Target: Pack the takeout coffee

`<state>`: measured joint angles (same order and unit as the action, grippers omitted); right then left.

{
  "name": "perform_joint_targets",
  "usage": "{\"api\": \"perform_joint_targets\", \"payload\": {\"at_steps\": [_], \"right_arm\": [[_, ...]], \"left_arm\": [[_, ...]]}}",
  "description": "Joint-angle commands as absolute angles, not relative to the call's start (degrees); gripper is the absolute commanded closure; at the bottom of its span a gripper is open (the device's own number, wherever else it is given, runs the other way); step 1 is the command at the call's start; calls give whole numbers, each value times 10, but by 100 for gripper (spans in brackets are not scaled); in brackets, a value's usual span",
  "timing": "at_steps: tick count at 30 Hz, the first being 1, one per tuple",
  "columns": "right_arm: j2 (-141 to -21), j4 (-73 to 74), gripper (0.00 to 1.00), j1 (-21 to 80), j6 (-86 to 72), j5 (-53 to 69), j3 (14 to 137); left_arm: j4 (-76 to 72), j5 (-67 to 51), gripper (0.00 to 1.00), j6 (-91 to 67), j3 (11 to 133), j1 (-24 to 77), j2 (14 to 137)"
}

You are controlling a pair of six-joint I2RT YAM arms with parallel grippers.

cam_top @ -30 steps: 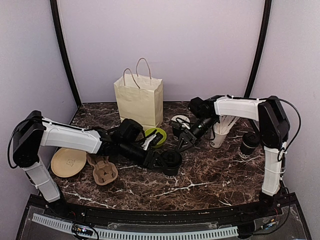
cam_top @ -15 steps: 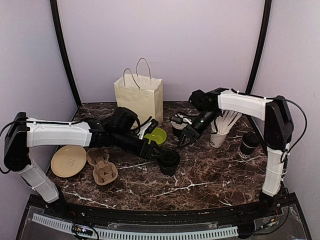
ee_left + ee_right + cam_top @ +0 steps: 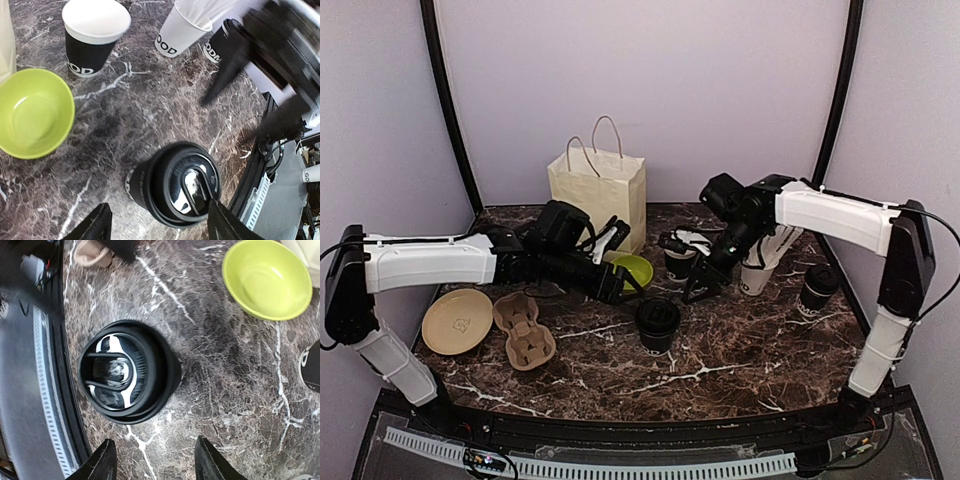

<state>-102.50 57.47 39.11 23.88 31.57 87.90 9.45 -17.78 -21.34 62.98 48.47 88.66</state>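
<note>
1. Coffee cup with the black lid [image 3: 658, 325] is the closest thing to you. It stands upright on the marble table [image 3: 740, 370], out front between both arms. A cardboard cup carrier [image 3: 525, 338] and a tan plate [image 3: 457, 322] sit off to the left.
2. Neither arm has it. Your left gripper [image 3: 618, 284] hangs just behind and left of the cup, jaws spread with nothing between them. Your right gripper [image 3: 697, 290] hangs just behind and right, also spread and empty.
3. Handling guess: light if empty, sloshy if full, and I can't tell which. The paper wall should be soft and squash oval under a hard pinch. The plastic lid looks slick and might pop off. I'd take the sidewall under the rim, squeeze gently and keep it upright.
4. Behind the grippers there's the lime-green bowl [image 3: 632, 270], then a black cup with a white top [image 3: 678, 255]. Next comes the white cup of plastic cutlery [image 3: 757, 270], which isn't yours to pack. A second lidded cup [image 3: 817, 290] stands far right.
5. Paper bag [image 3: 598, 200] stands at the back, handles up. It's probably where the coffee goes, but you can't see inside it from here.
</note>
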Motion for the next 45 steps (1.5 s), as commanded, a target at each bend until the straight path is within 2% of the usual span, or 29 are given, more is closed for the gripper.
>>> {"api": "perform_joint_targets", "payload": {"at_steps": [1, 4, 7, 8, 10, 12, 19, 28, 45], "right_arm": [[-965, 503, 46, 450, 270, 199, 841], [-946, 472, 47, 483, 280, 152, 829], [-944, 461, 53, 509, 297, 109, 830], [-947, 462, 57, 518, 306, 95, 834], [-951, 464, 72, 534, 320, 80, 838], [-950, 473, 80, 547, 336, 88, 839], [-949, 485, 90, 597, 369, 92, 825], [-965, 486, 95, 628, 379, 73, 813], [-993, 453, 98, 630, 374, 3, 788]], "left_arm": [[48, -222, 34, -213, 647, 456, 913], [14, -253, 38, -226, 641, 445, 930], [-25, -285, 45, -245, 624, 431, 948], [-45, -291, 47, -253, 620, 429, 950], [-66, -306, 48, -262, 611, 425, 958], [-76, -316, 50, -267, 606, 425, 961], [-89, -337, 50, -271, 600, 425, 976], [-110, -368, 54, -286, 602, 424, 1015], [-83, -359, 58, -270, 589, 424, 1030]]}}
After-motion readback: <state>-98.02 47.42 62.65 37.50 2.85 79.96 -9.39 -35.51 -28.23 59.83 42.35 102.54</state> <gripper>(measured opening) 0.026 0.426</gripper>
